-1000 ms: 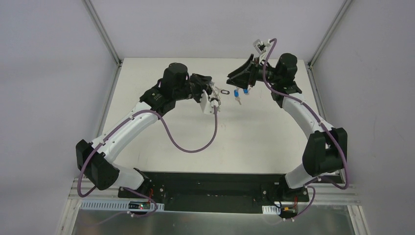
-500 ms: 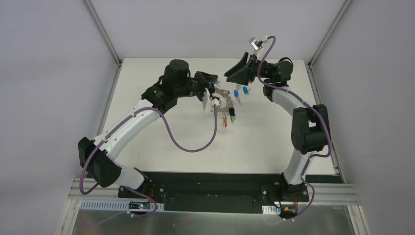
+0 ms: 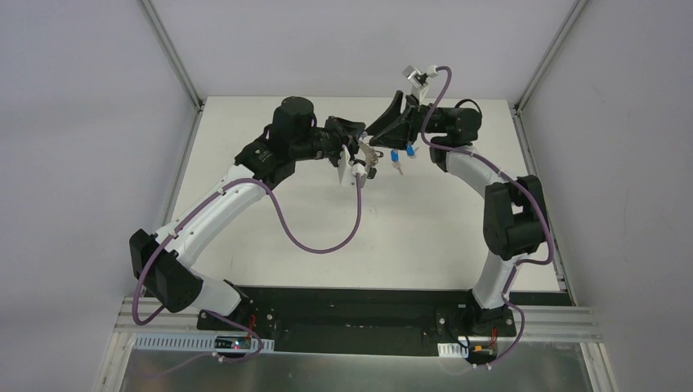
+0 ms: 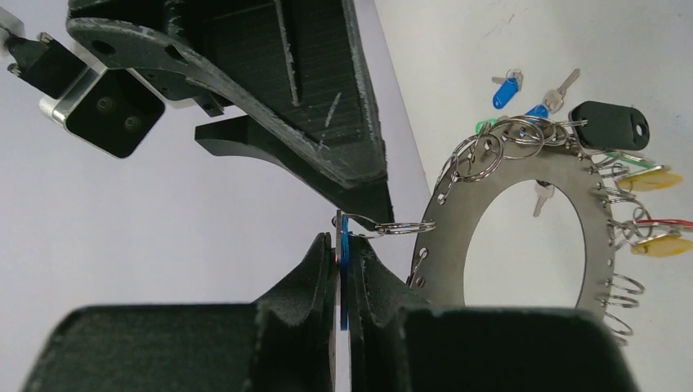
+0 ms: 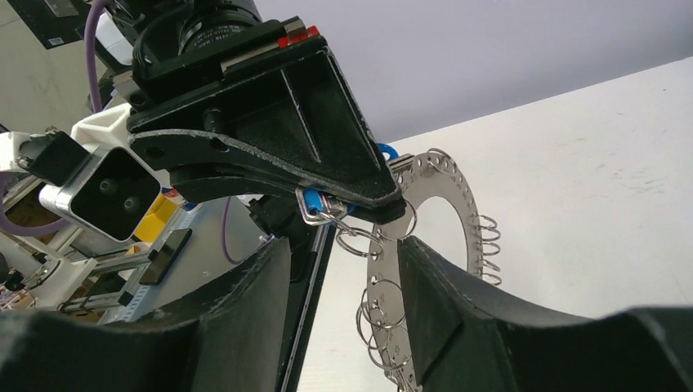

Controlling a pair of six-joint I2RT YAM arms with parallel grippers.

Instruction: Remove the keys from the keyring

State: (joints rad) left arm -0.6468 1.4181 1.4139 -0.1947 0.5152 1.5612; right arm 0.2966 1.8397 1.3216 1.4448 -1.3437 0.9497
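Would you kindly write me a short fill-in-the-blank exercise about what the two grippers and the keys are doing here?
1. The tag clamped in the left gripper is coloured ____.
2. The right gripper is ____, the keyring showing between its fingers.
3. The number of loose keys lying on the table is ____.
Missing words: blue; open; three.

I can read no text, label, brand, number or sign on anything in my three views.
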